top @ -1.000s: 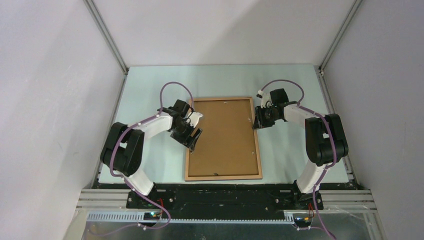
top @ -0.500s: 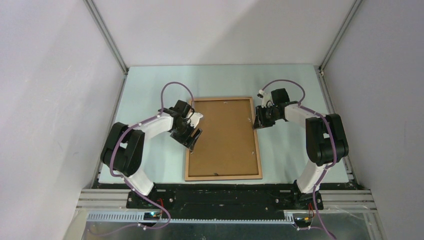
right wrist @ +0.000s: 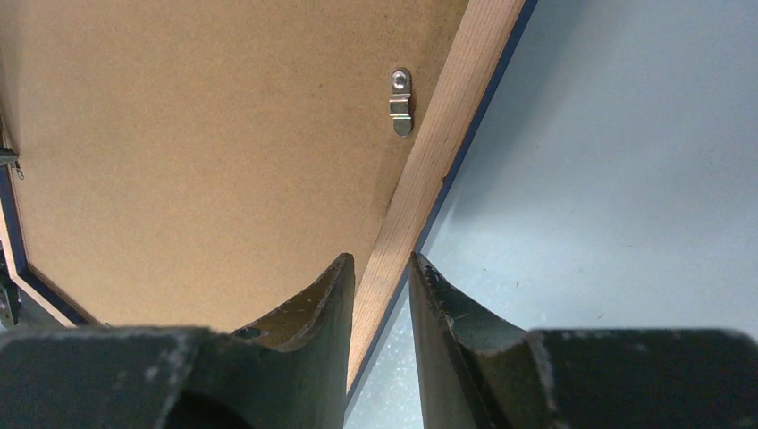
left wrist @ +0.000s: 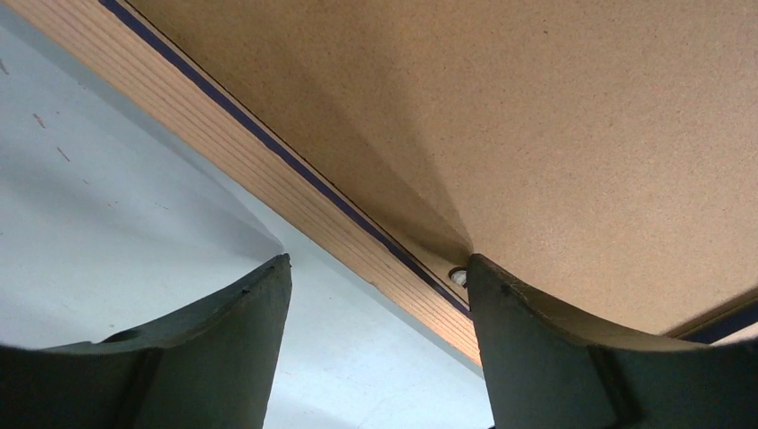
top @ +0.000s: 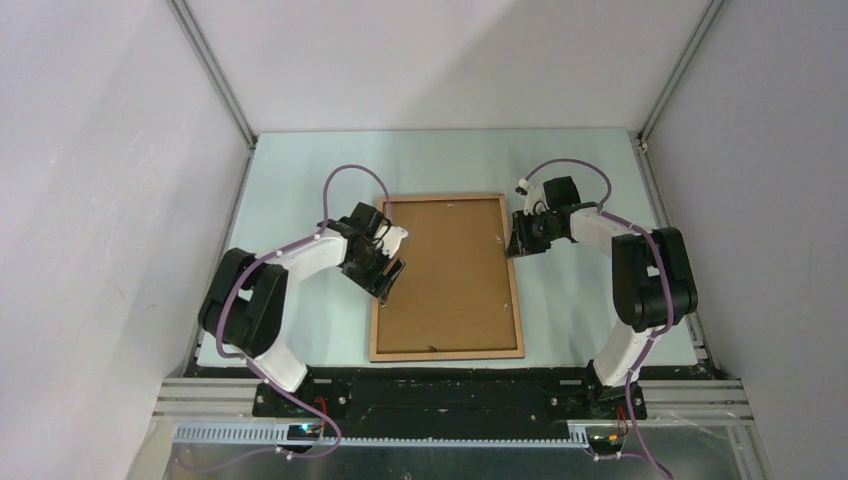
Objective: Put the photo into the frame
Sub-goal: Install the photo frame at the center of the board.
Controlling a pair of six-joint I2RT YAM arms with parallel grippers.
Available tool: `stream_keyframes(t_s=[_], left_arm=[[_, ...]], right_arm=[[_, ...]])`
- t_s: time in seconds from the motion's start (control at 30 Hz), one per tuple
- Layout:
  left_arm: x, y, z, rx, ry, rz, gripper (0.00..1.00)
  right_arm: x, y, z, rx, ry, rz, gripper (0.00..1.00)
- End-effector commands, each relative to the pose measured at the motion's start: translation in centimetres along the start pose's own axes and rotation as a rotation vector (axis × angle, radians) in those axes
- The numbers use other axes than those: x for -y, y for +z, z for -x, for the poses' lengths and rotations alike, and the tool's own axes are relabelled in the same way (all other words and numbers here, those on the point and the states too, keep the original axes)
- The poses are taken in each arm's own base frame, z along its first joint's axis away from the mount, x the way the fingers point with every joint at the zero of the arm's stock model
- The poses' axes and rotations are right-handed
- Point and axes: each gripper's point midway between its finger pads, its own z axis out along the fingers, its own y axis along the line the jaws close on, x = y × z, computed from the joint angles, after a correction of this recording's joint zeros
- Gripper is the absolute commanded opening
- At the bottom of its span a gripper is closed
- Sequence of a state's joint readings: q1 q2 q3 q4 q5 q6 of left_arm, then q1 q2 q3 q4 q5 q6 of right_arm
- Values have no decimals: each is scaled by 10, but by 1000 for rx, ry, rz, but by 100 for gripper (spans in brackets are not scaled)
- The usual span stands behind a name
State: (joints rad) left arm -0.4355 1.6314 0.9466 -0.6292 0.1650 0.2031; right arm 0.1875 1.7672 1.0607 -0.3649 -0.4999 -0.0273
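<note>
1. The frame lies face down in the middle of the worktop, wood-coloured side up, with the brown backing board sitting inside the rails.
2. No sign of the photo from where I'm standing. If it's in there it's under the board, so I can't say either way.
3. The right tool is narrow, with a finger on each side of the right-hand rail. It looks pinched onto it, just below a small turn clip.
4. The left tool is spread wide and holds nothing. It straddles the left rail with one finger over the worktop side and the other on the board, right next to a little metal tab.
5. My guess is the step in hand is working that tab with the inner finger.
6. To do it well, I'd let the right side act purely as an anchor so the frame can't skate.
7. Then nudge the tab sideways with the fingertip kept low and flat, rather than pressing down into the board or levering against the thin rail.
</note>
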Motion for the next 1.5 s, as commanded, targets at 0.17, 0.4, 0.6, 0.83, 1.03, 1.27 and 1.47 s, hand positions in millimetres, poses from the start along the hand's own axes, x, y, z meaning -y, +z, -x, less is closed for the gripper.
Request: stream_keyframes(t_s=[0.17, 0.4, 0.6, 0.83, 1.03, 1.27, 1.47], left_arm=[[1, -8, -13, -11, 79, 33, 76], [2, -14, -15, -18, 102, 32, 77], [4, -19, -14, -18, 117, 27, 77], [8, -21, -17, -25, 129, 7, 77], [9, -22, -13, -18, 138, 5, 78], [11, -32, 6, 41, 141, -1, 80], [10, -37, 23, 74, 132, 1, 81]], right_arm=[[-8, -6, 21, 64, -37, 27, 33], [-8, -6, 20, 62, -36, 29, 33], [-8, -6, 20, 62, -36, 31, 33], [-8, -6, 20, 61, -33, 31, 33], [-8, -6, 20, 60, -32, 34, 33], [-8, -6, 20, 61, -30, 36, 33], [-7, -6, 20, 61, -27, 35, 33]])
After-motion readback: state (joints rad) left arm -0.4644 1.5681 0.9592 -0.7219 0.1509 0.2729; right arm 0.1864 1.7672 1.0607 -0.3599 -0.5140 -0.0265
